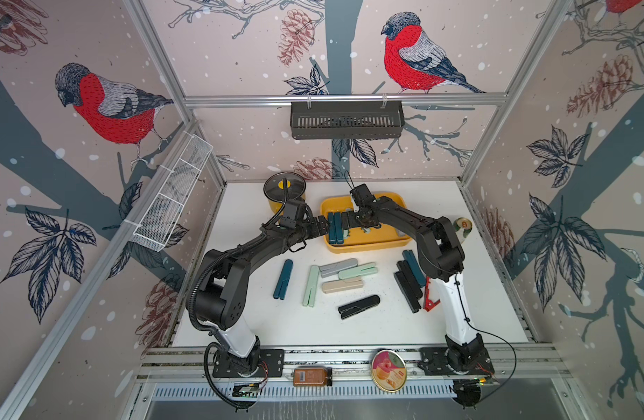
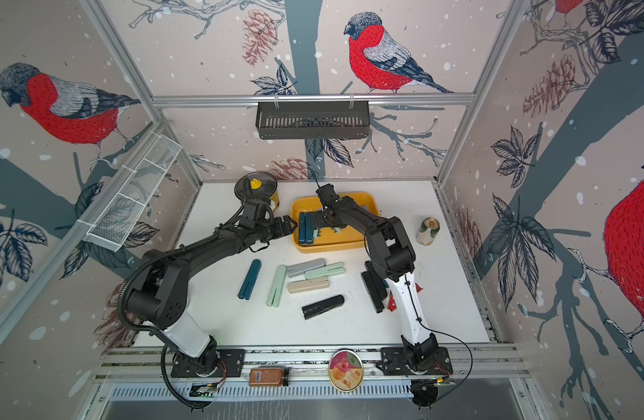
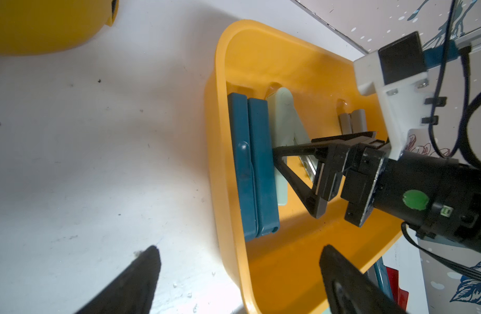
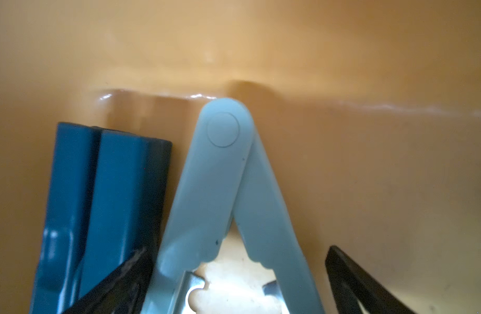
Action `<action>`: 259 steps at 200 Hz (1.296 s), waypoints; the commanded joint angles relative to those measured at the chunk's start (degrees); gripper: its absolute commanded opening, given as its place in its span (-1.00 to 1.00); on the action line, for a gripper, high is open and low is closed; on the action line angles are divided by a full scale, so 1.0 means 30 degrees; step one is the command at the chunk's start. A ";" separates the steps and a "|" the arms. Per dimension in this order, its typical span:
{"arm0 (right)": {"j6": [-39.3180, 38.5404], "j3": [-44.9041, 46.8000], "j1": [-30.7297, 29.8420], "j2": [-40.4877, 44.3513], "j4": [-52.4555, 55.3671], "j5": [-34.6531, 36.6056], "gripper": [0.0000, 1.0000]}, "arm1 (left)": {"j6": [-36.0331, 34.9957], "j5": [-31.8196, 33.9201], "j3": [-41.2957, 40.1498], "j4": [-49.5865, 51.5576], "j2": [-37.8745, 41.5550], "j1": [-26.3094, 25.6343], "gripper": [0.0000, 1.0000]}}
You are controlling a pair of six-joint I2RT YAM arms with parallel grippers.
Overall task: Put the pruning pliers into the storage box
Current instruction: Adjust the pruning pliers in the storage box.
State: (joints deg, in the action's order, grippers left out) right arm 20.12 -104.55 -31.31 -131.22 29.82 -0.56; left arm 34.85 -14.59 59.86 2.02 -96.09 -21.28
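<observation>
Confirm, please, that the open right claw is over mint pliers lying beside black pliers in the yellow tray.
Not quite: the right wrist view shows teal pliers, not black, beside the mint pliers under the open right claw in the yellow tray.

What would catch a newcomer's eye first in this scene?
Big red-breasted birds cover the walls. On the table, the left gripper and right gripper, both open, meet at the yellow storage box, the right one straddling mint pliers inside. In front, loose pliers lie scattered.
</observation>
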 commanded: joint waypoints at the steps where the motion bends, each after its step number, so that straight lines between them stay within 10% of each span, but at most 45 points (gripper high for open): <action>1: -0.0708 -0.0158 -0.0010 -0.0030 0.0963 0.0423 1.00 | -0.0079 -0.0059 -0.0081 -0.0688 0.0130 0.0032 0.85; 62: -0.2819 -0.0195 0.0016 -0.0657 0.2798 0.1397 0.91 | 0.0050 0.0028 -0.0337 -0.0846 0.0299 0.0032 0.85; 112: -0.2743 0.0921 0.0591 -0.0200 0.2408 0.0254 -0.87 | 0.0275 0.0146 -0.0436 -0.1007 0.0484 0.0032 0.85; 224: 0.0297 0.1540 0.0694 0.0265 0.0941 0.2223 -0.98 | 0.0614 0.0029 -0.0792 -0.1640 0.0482 0.0032 0.82; 259: 0.1200 0.1620 0.0679 0.0460 0.0301 0.1677 -0.35 | 0.0578 0.0058 -0.0792 -0.1592 0.0480 0.0030 0.82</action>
State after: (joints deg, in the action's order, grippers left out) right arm 20.99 -99.96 -29.21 -129.73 30.37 4.89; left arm 36.12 -14.72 57.56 -0.73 -95.04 -21.28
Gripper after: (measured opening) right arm 0.312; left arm 0.912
